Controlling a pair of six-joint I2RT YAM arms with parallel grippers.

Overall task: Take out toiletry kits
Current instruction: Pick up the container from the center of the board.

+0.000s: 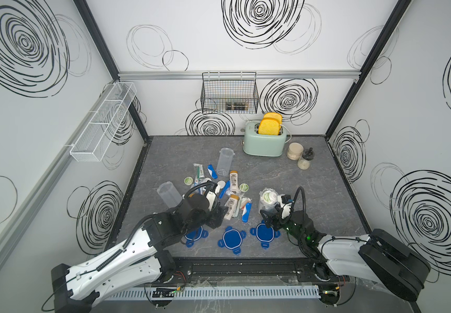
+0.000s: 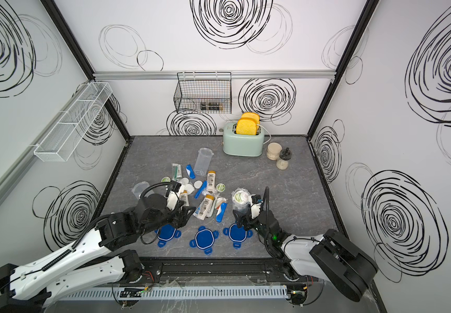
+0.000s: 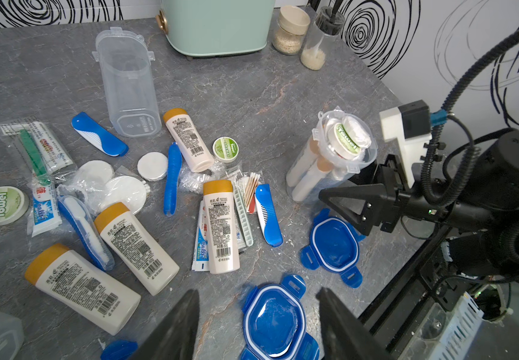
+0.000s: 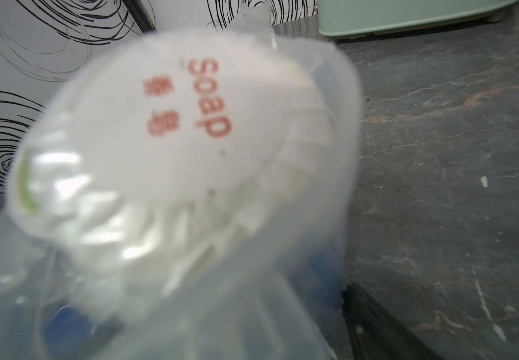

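My right hand (image 1: pixel 270 214) grips the leaning jar (image 3: pixel 298 174), mouth up, toiletry kit (image 3: pixel 347 141) inside, bottom hidden in both top views; left hand (image 3: pixel 258 293) spread, empty.

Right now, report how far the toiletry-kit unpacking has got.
Done: the far jar and the jar by the left arm lie empty, with kit items scattered on the table. All three blue lids are off.
In hand: the right gripper holds the third jar tilted and still packed. The left gripper is open and empty.
Left: empty that jar.
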